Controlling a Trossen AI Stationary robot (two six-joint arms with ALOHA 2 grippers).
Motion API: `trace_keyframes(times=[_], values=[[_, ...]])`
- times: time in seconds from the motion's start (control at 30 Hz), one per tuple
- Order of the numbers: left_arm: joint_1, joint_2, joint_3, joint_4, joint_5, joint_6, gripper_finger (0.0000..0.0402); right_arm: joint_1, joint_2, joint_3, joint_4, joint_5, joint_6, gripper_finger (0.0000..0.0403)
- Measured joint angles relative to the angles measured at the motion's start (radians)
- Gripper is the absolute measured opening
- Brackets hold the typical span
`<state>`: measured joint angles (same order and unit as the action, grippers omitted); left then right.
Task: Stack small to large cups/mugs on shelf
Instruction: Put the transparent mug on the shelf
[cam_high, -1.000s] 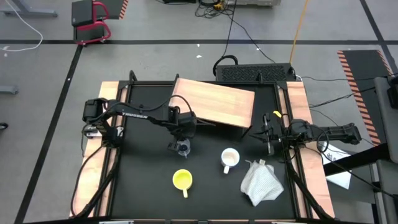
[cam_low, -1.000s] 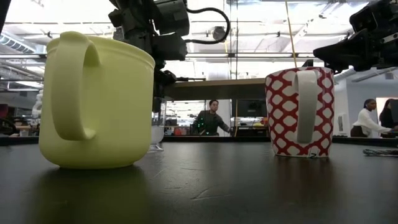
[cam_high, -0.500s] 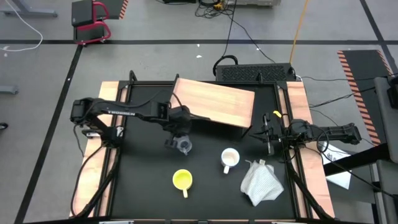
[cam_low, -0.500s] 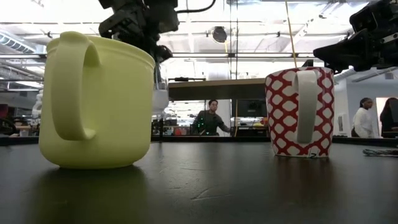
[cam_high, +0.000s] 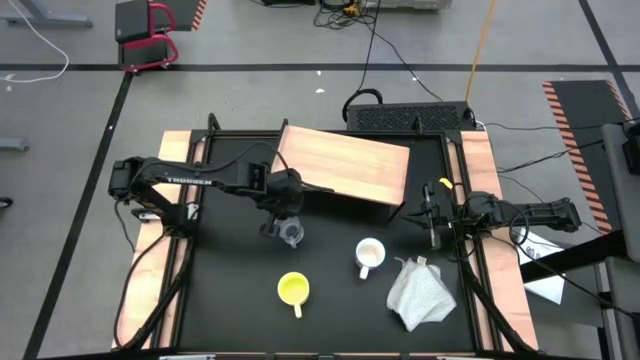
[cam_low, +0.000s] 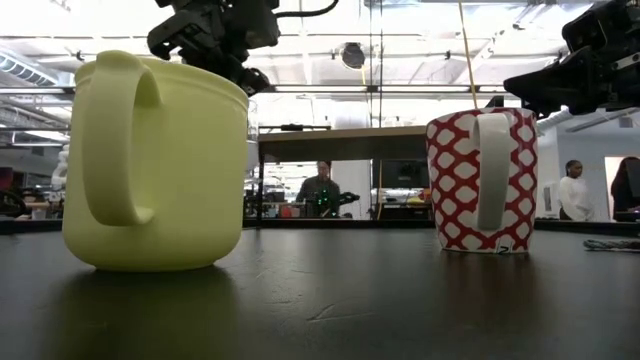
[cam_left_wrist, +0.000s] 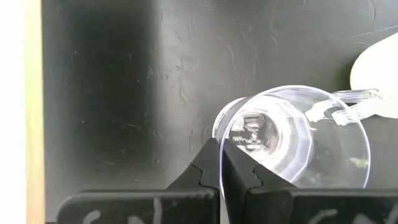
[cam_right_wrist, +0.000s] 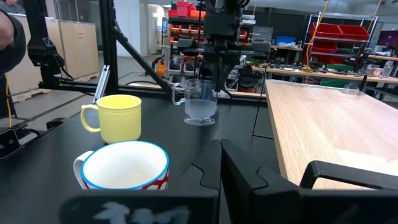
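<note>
The small clear glass cup (cam_high: 291, 233) hangs just left of the high view's centre, lifted off the black surface (cam_high: 330, 310), the left gripper (cam_high: 283, 213) clamped on its rim. It looks light, rigid, slick and breakable, so a rim pinch seems workable but prone to slipping. It appears empty. Lower centre stand the yellow mug (cam_high: 292, 289) and the patterned white mug (cam_high: 370, 255), both apparently empty. The shelf (cam_high: 345, 165) lies upper centre, bare. At right, the right gripper (cam_high: 432, 222) waits, fingers together.
</note>
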<state>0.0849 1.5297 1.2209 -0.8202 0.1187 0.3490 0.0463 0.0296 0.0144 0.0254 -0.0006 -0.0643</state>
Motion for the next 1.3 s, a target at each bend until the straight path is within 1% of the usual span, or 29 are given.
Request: trace_keyframes(times=[0.13, 0.33, 0.5, 0.7, 0.9, 1.03, 1.3], values=[[0.0, -0.042, 0.0, 0.001, -0.034, 0.019, 0.0, 0.0, 0.0, 0.0, 0.0, 0.0, 0.0, 0.0], [0.008, -0.139, 0.0, -0.005, -0.043, 0.019, 0.0, 0.0, 0.0, 0.0, 0.0, 0.0, 0.0, 0.0], [0.012, -0.201, 0.0, -0.032, -0.076, 0.013, 0.0, 0.0, 0.0, 0.0, 0.0, 0.0, 0.0, 0.0], [0.013, -0.25, 0.0, -0.059, -0.078, 0.007, 0.0, 0.0, 0.0, 0.0, 0.0, 0.0, 0.0, 0.0], [0.013, -0.272, 0.0, -0.102, -0.093, -0.014, 0.0, 0.0, 0.0, 0.0, 0.0, 0.0, 0.001, 0.0], [0.033, -0.276, 0.0, -0.175, -0.128, -0.04, 0.0, 0.0, 0.0, 0.0, 0.001, 0.0, 0.009, 0.0], [0.07, -0.272, 0.002, -0.192, -0.12, -0.033, 0.0, 0.0, 0.0, 0.0, 0.002, 0.0, 0.004, 0.0]])
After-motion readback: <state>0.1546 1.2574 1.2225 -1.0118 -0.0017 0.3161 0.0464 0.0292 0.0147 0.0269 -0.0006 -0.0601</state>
